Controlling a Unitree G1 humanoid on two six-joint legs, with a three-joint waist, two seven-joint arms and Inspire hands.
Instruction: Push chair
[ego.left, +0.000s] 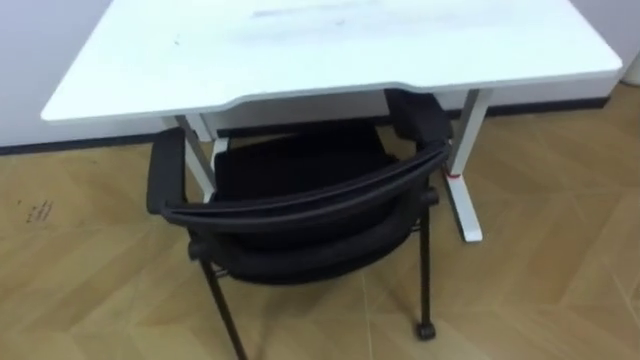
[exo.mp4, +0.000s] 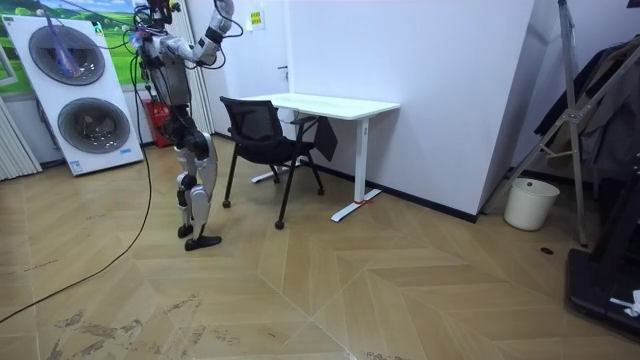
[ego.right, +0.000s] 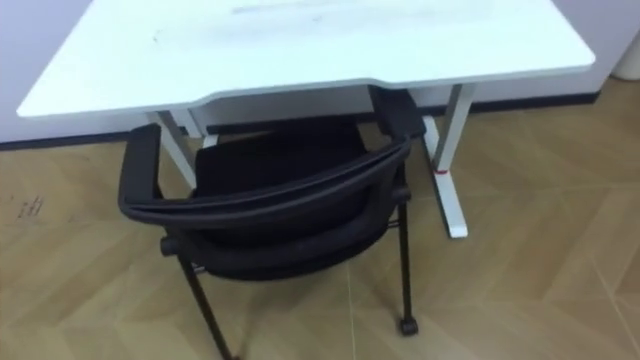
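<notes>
A black chair (ego.left: 300, 205) with armrests and small castors stands on the wood floor with its seat partly under a white desk (ego.left: 300, 50). Its mesh backrest faces me and sits slightly turned, the right armrest tucked under the desk's edge. In the room view the chair (exo.mp4: 258, 128) is at the desk (exo.mp4: 335, 103), and I stand about a step behind it on the room view's left. At least one arm is lifted, its hand pointing up and well away from the chair. Which hand that is, or whether both are lifted, cannot be made out.
The desk's white leg and foot (ego.left: 466, 195) stand just right of the chair. Behind me are stacked washing machines (exo.mp4: 75, 90). A white bucket (exo.mp4: 528, 203) and a rack hung with dark clothes (exo.mp4: 600, 120) are at the room view's far right. A white wall backs the desk.
</notes>
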